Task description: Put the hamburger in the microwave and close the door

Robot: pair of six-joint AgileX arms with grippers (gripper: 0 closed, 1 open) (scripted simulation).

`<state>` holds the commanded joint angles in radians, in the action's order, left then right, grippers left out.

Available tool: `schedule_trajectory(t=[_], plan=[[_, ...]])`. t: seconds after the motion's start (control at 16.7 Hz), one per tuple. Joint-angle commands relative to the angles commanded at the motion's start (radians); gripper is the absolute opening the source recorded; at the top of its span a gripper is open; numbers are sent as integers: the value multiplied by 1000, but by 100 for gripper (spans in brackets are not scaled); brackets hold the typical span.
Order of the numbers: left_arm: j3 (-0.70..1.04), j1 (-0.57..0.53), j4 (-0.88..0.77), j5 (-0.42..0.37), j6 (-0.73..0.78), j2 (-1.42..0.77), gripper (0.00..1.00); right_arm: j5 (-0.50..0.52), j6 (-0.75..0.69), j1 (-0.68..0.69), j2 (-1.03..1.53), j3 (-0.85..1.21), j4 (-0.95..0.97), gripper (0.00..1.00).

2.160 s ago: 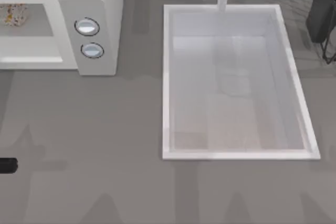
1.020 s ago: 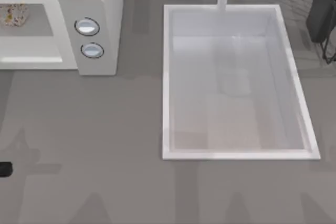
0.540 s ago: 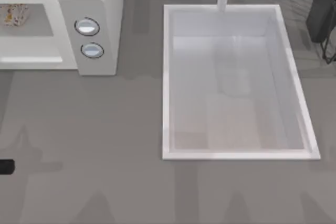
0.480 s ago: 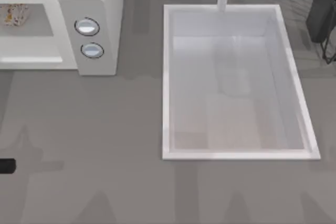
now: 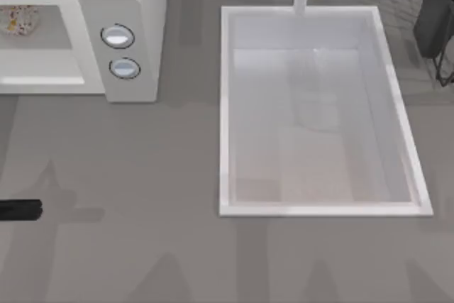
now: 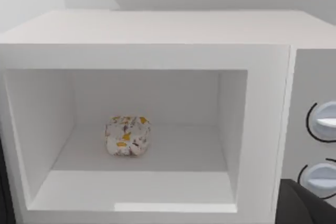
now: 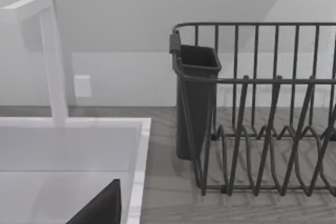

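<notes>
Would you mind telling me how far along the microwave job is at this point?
Done: the hamburger sits inside the microwave cavity. In hand: nothing is held; a dark part of the left arm sits at the table's left edge. Left: shutting the door; the cavity is open.

The top view looks straight down on the desk (image 5: 142, 175). The left wrist view faces the microwave (image 6: 157, 30) cavity closely, shared with the top view. The right wrist view faces the sink (image 7: 139, 145) and rack (image 7: 262, 129).

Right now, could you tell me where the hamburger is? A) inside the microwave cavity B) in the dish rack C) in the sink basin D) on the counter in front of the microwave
A: the hamburger sits on the floor of the open microwave cavity.
</notes>
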<state>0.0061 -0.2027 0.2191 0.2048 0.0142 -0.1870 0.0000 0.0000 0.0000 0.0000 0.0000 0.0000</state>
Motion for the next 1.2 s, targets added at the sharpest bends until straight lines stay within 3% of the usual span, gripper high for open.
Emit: schedule_trajectory(t=[0.18, 0.6, 0.84, 1.2], plan=[[12, -48, 21, 48, 2, -34, 0, 0, 0, 0, 0, 0, 0, 100], [40, -16, 5, 14, 30, -56, 0, 0, 0, 0, 0, 0, 0, 100], [224, 160, -90, -151, 176, -217, 0, 0, 0, 0, 0, 0, 0, 100], [628, 583, -397, -456, 489, -732, 0, 0, 0, 0, 0, 0, 0, 100]])
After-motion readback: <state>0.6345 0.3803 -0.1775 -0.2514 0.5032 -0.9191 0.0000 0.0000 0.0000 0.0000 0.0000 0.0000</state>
